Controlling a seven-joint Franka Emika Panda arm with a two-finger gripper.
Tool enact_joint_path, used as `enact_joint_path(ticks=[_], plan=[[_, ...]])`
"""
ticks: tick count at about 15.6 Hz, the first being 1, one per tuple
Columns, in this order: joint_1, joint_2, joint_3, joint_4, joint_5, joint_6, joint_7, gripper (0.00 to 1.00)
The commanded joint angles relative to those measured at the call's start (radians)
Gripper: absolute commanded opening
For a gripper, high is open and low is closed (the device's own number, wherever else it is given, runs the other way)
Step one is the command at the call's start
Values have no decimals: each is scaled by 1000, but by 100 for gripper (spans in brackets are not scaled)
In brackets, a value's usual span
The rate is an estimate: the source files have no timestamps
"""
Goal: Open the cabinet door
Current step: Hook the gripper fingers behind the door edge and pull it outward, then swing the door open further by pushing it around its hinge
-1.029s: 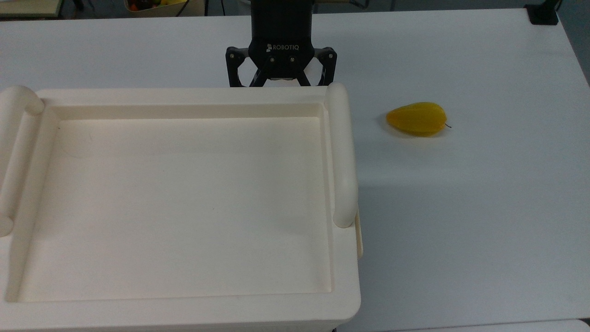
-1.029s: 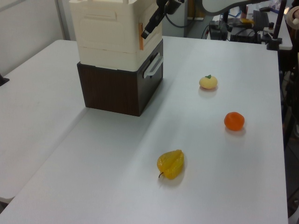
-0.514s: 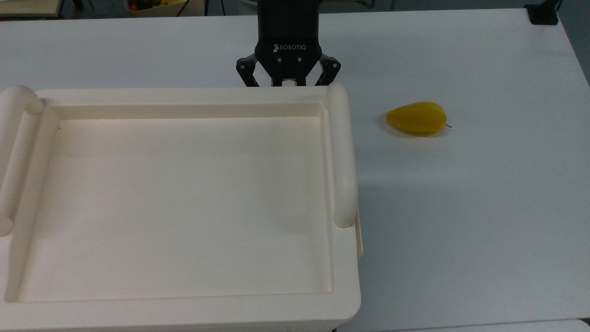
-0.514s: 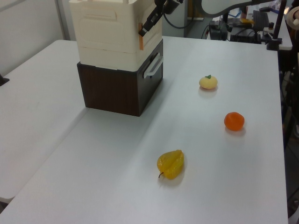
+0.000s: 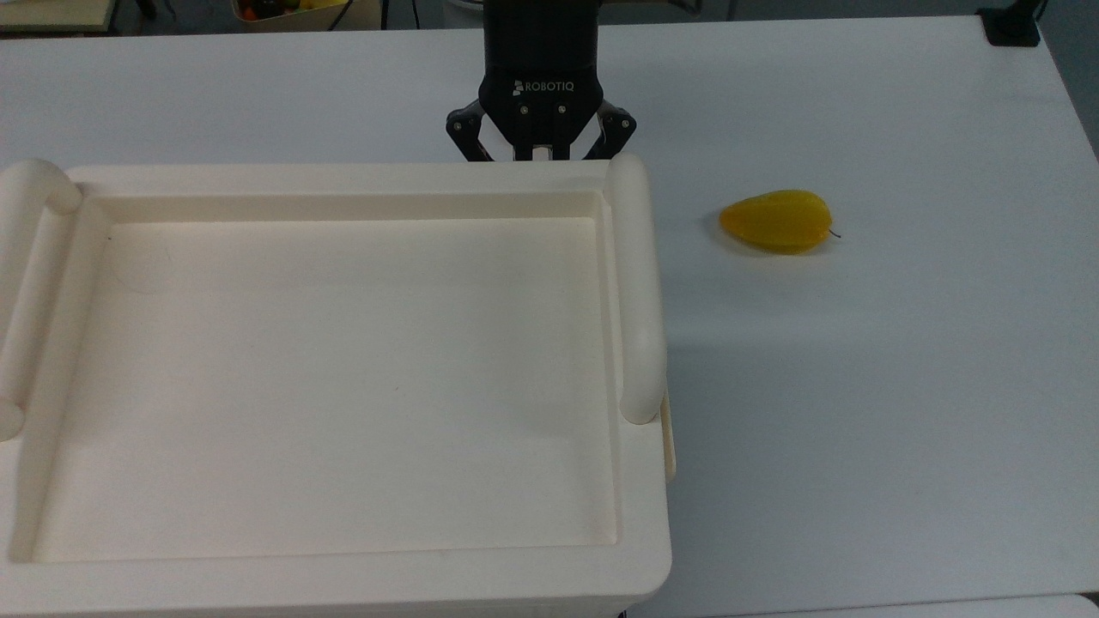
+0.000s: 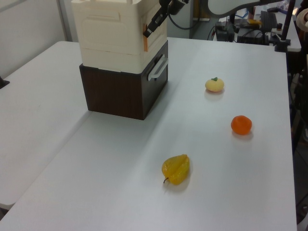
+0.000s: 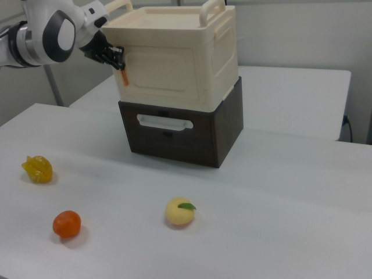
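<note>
Right view: cream cabinet door (image 7: 161,72) sits flush in cabinet (image 7: 192,55).

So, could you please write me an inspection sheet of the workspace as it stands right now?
Surface: white table, mostly bare.
Job's things: cream cabinet stacked on a dark brown drawer unit; cabinet door looks shut, with a small orange tab at its edge.
Clutter: yellow starfruit, orange, pale yellow fruit with a green leaf, all lying apart on the table.
Grippers: gripper at the door's edge by the orange tab, fingers drawn close together there.
Cables: dark cables beyond the table's far end.
Surroundings: equipment stands and a box of fruit past the table.
</note>
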Motion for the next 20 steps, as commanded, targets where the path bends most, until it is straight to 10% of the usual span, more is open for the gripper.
enact_joint_path(ticks=[1,7,14,20], plan=[[3,-41,-10,-9,-11,-114,9,13],[4,-83,-4,-11,3,-241,10,18],[-7,-153,-7,-2,55,-443,9,88],[-8,-161,-18,79,50,-447,-4,100]])
